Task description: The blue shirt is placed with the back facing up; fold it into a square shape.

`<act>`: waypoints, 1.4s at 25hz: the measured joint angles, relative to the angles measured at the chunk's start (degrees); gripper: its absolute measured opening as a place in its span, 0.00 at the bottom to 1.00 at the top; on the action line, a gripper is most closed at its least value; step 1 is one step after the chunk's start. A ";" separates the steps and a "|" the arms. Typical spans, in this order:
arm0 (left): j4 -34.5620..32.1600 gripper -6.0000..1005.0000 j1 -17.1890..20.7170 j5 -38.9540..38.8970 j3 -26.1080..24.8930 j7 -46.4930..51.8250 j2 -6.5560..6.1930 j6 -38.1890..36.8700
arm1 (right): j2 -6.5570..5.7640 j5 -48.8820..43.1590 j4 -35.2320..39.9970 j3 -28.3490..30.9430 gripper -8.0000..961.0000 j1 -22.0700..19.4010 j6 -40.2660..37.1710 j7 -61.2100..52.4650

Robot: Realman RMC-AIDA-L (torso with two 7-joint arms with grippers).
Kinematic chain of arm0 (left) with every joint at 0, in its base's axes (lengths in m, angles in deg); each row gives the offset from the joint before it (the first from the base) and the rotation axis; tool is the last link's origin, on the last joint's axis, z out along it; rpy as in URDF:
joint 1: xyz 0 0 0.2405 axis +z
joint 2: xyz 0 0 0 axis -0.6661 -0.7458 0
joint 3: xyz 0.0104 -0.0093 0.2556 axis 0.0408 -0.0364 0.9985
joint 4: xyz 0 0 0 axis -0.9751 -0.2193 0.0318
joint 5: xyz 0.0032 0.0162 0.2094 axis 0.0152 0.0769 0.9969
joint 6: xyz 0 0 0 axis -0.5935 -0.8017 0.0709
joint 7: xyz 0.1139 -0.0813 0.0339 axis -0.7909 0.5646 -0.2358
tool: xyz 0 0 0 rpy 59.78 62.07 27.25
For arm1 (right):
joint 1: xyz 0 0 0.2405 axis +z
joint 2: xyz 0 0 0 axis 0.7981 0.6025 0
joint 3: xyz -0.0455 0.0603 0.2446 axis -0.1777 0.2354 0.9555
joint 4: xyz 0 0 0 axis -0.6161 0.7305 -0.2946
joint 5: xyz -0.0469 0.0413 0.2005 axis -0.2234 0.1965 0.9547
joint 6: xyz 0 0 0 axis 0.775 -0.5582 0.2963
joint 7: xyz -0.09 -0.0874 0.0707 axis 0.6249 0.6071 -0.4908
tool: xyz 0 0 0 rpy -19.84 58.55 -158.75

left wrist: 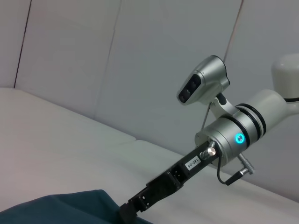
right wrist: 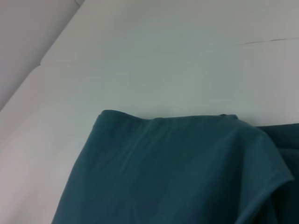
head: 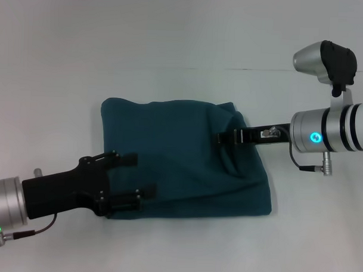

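Observation:
The blue shirt [head: 181, 154] lies on the white table as a folded, roughly square bundle with its plain side up. My left gripper [head: 141, 177] is open, its two fingers spread over the shirt's near left edge. My right gripper [head: 222, 137] reaches in from the right, its fingers half open and closing on a raised ridge of fabric at the shirt's right side. The left wrist view shows the right gripper [left wrist: 128, 210] meeting the shirt [left wrist: 60, 210]. The right wrist view shows the shirt's [right wrist: 163, 172] far edge and a curled flap.
The white table [head: 173, 40] stretches around the shirt, with a seam line along the back. A grey panelled wall [left wrist: 140, 56] stands behind it. The right arm's wrist camera [head: 327, 60] sticks up above its forearm.

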 joint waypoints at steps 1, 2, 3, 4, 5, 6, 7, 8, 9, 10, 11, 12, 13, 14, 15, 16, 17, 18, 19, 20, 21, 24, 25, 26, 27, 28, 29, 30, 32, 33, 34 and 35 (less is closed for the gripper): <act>0.00 0.88 0.05 -0.02 -0.07 0.00 0.00 0.00 | 0.02 0.08 -0.02 -0.03 0.41 -0.05 0.02 0.01; 0.00 0.88 0.11 -0.06 -0.13 0.00 0.00 0.00 | 0.02 0.20 0.01 -0.04 0.39 -0.17 0.03 0.04; 0.00 0.88 0.19 -0.08 -0.14 0.00 0.00 0.00 | 0.02 0.33 0.16 -0.04 0.36 -0.38 -0.04 0.07; 0.00 0.88 0.26 -0.10 -0.18 0.00 0.00 0.00 | 0.01 0.45 0.30 -0.01 0.34 -0.57 -0.16 0.12; 0.00 0.88 0.31 -0.11 -0.22 0.00 0.00 0.00 | -0.03 0.49 0.39 0.03 0.31 -0.75 -0.25 0.15; 0.00 0.88 0.41 -0.12 -0.24 0.00 0.01 0.00 | -0.09 0.52 0.46 0.10 0.29 -0.91 -0.31 0.17; 0.02 0.88 0.46 -0.13 -0.27 0.00 0.02 0.02 | -0.17 0.52 0.48 0.18 0.26 -1.06 -0.31 0.23; 0.05 0.88 0.48 -0.15 -0.27 0.00 0.04 0.02 | -0.20 0.53 0.53 0.30 0.24 -1.25 -0.32 0.38; 0.12 0.88 0.50 -0.18 -0.27 0.00 0.06 0.03 | -0.22 0.54 0.57 0.40 0.22 -1.39 -0.33 0.52; 0.12 0.88 0.50 -0.18 -0.27 0.00 0.06 0.03 | -0.28 0.59 0.67 0.51 0.19 -1.57 -0.33 0.71; 0.15 0.88 0.51 -0.21 -0.29 0.00 0.08 0.03 | -0.36 0.76 0.76 0.61 0.16 -1.73 -0.35 0.88; 0.16 0.88 0.51 -0.22 -0.29 0.01 0.12 -0.01 | -0.48 1.00 0.85 0.68 0.13 -1.86 -0.36 1.03; 0.16 0.88 0.51 -0.23 -0.30 0.04 0.14 -0.05 | -0.67 1.41 1.02 0.71 0.10 -2.08 -0.44 1.21; 0.17 0.88 0.51 -0.25 -0.31 0.09 0.16 -0.11 | -0.84 1.73 1.20 0.71 0.07 -2.25 -0.58 1.36; 0.18 0.88 0.51 -0.26 -0.31 0.15 0.18 -0.18 | -1.10 2.06 1.44 0.72 0.04 -2.45 -0.75 1.47; 0.20 0.88 0.52 -0.28 -0.32 0.18 0.21 -0.20 | -1.33 2.12 1.57 0.72 0.01 -2.58 -0.92 1.45; 0.22 0.88 0.52 -0.29 -0.33 0.23 0.25 -0.21 | -1.56 2.16 1.65 0.72 0.01 -2.68 -1.06 1.39; 0.22 0.88 0.51 -0.29 -0.36 0.28 0.28 -0.20 | -1.91 2.16 1.65 0.72 0.02 -2.79 -1.24 1.26; 0.24 0.88 0.52 -0.30 -0.37 0.30 0.34 -0.18 | -2.26 2.16 1.65 0.72 0.02 -2.92 -1.41 1.11; 0.26 0.88 0.51 -0.31 -0.40 0.34 0.36 -0.17 | -2.69 2.16 1.67 0.72 0.02 -3.13 -1.73 0.94; 0.32 0.88 0.52 -0.32 -0.45 0.36 0.36 -0.16 | -2.69 2.16 1.67 0.72 0.02 -3.13 -1.73 0.94; 0.37 0.88 0.51 -0.32 -0.51 0.41 0.37 -0.19 | -3.31 2.17 1.67 0.72 0.03 -3.35 -2.10 0.89; 0.39 0.88 0.51 -0.32 -0.51 0.42 0.39 -0.20 | -3.47 2.16 1.64 0.72 0.03 -3.38 -2.15 0.89; 0.41 0.88 0.51 -0.32 -0.51 0.43 0.42 -0.21 | -3.55 2.16 1.58 0.72 0.03 -3.38 -2.20 0.88; 0.47 0.88 0.51 -0.34 -0.51 0.43 0.44 -0.21 | -3.61 2.14 1.54 0.71 0.04 -3.39 -2.21 0.88; 0.49 0.88 0.51 -0.36 -0.51 0.44 0.47 -0.21 | -3.62 2.07 1.51 0.68 0.04 -3.40 -2.22 0.88; 0.52 0.88 0.51 -0.39 -0.51 0.44 0.53 -0.21 | -3.63 2.00 1.52 0.64 0.04 -3.40 -2.20 0.87; 0.53 0.88 0.51 -0.41 -0.51 0.44 0.55 -0.21 | -3.63 1.95 1.56 0.62 0.04 -3.41 -2.10 0.87; 0.55 0.88 0.51 -0.44 -0.50 0.46 0.60 -0.21 | -3.58 1.92 1.62 0.63 0.05 -3.42 -1.74 0.88; 0.57 0.88 0.51 -0.44 -0.49 0.49 0.61 -0.21 | -3.54 1.92 1.63 0.64 0.05 -3.42 -1.63 0.95; 0.57 0.88 0.51 -0.44 -0.49 0.49 0.61 -0.21 | -3.52 1.91 1.63 0.65 0.05 -3.42 -1.50 1.03; 0.62 0.88 0.51 -0.44 -0.49 0.52 0.62 -0.16 | -3.50 1.90 1.63 0.65 0.05 -3.42 -1.37 1.10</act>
